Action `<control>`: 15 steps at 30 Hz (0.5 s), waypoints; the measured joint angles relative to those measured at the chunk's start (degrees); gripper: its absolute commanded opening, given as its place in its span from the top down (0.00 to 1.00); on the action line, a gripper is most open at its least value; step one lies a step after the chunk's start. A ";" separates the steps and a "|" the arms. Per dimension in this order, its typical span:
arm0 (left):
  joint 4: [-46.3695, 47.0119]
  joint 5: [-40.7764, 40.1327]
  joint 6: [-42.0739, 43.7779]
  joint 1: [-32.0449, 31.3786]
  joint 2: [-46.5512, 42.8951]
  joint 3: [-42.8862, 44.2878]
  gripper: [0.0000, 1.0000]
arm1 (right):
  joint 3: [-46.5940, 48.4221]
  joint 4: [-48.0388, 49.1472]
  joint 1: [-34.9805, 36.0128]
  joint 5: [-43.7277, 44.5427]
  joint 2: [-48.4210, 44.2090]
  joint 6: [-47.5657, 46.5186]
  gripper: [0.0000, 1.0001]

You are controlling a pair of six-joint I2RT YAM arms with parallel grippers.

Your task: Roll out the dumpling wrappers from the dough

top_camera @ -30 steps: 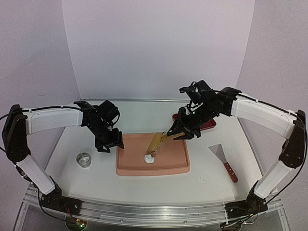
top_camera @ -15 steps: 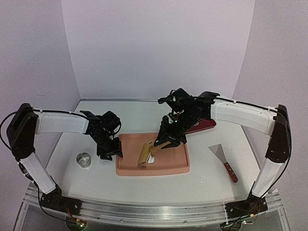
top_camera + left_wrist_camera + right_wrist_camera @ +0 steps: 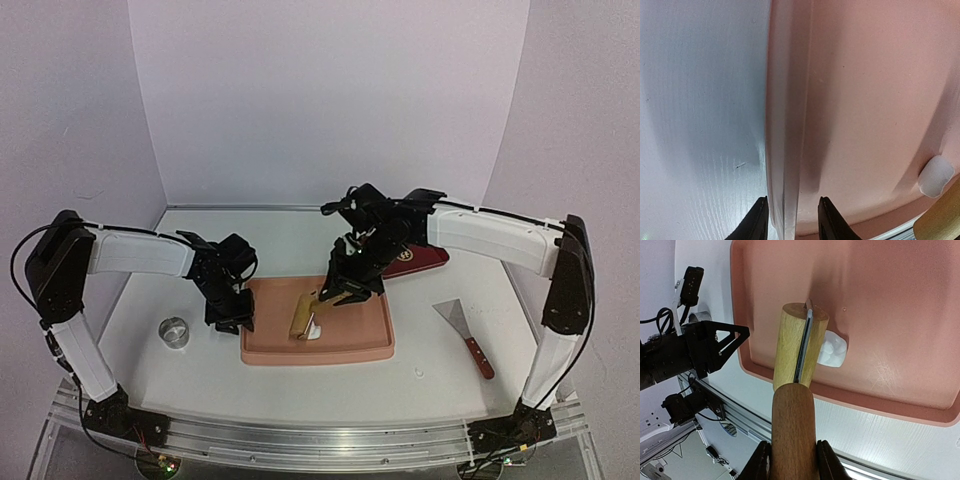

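Pink tray [image 3: 365, 325] at the middle of the white table [image 3: 430, 390], with both arms at work on it. The dough [image 3: 832, 351] is a small white lump on the tray floor, towards the middle of the near side; it touches the side of the barrel of the wooden rolling pin [image 3: 303, 315] and is not flattened. No round wrapper is to be seen anywhere. The right gripper [image 3: 793, 457] is closed on the pin's darker handle, a finger on each side, with the barrel pointing away from the wrist and down onto the tray. The left gripper [image 3: 792, 220] sits astride the tray's left rim with its fingers narrow, one outside over the table and one inside; whether they already pinch the rim cannot be told. A small metal ring [image 3: 175, 332] stands on the table to the left of the tray, a scraper [image 3: 465, 335] lies to its right, and a red dish [image 3: 425, 260] sits behind. The lump looks light and soft, likely tacky and easily torn once thin. It is better pressed under the middle of the barrel than gripped, with the tray steadied at its rim.
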 measured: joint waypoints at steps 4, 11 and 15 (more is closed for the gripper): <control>0.19 -0.02 0.74 0.00 1.39 0.43 0.74 | 0.04 0.04 0.00 0.42 1.18 -1.23 1.00; 0.10 -0.13 0.97 0.00 2.25 0.43 0.80 | -1.62 1.31 0.00 1.39 1.43 -3.46 1.00; 0.02 -0.15 0.98 0.07 2.28 0.43 0.83 | -2.50 2.59 -0.05 1.41 1.42 -4.56 1.00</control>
